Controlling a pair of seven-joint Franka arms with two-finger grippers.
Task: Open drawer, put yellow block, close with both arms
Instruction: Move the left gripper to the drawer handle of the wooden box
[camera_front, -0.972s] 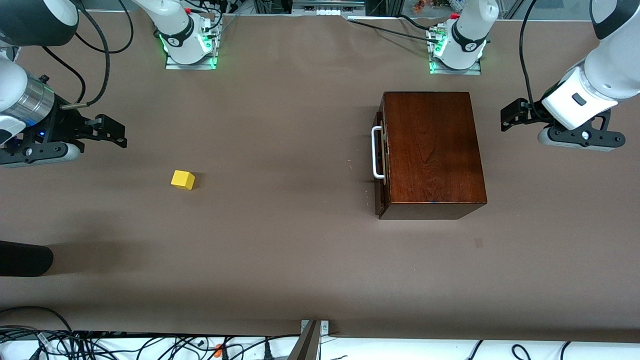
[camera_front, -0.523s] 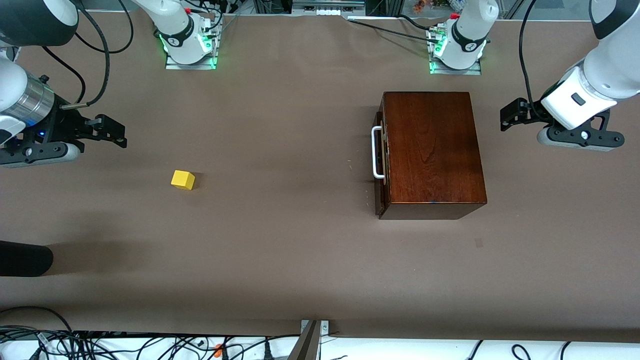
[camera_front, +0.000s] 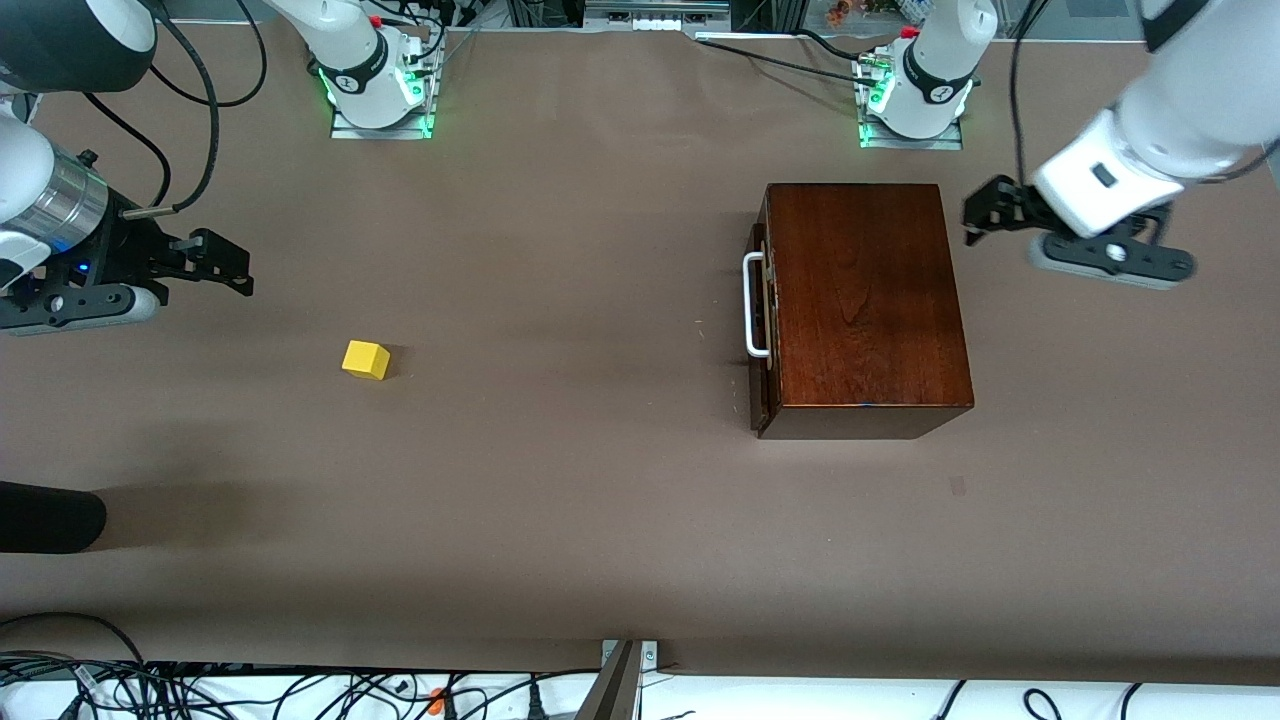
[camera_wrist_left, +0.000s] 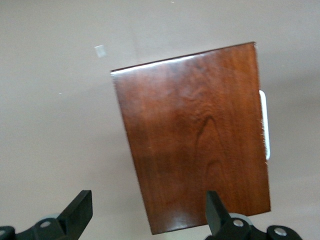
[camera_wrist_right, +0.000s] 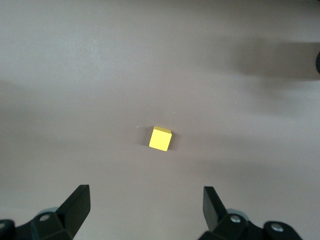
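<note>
Cables (camera_front: 300, 690) line the table edge nearest you. Your yellow block (camera_front: 365, 360) sits alone; the shut drawer (camera_front: 762, 310) fills its box (camera_front: 865, 300). Both the right gripper (camera_front: 225, 268) and left gripper (camera_front: 985, 212) hang spread wide, empty.

Worktop (camera_front: 600, 520) layout: yellow block (camera_front: 365, 360) toward the right arm's end; box (camera_front: 860, 305) with shut drawer (camera_front: 762, 330) toward the left arm's end, well apart.

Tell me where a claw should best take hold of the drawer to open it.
Probably the white loop handle on the drawer front, which faces the right arm's end. It stands proud of the closed front, so fingers could straddle the bar from above.
</note>
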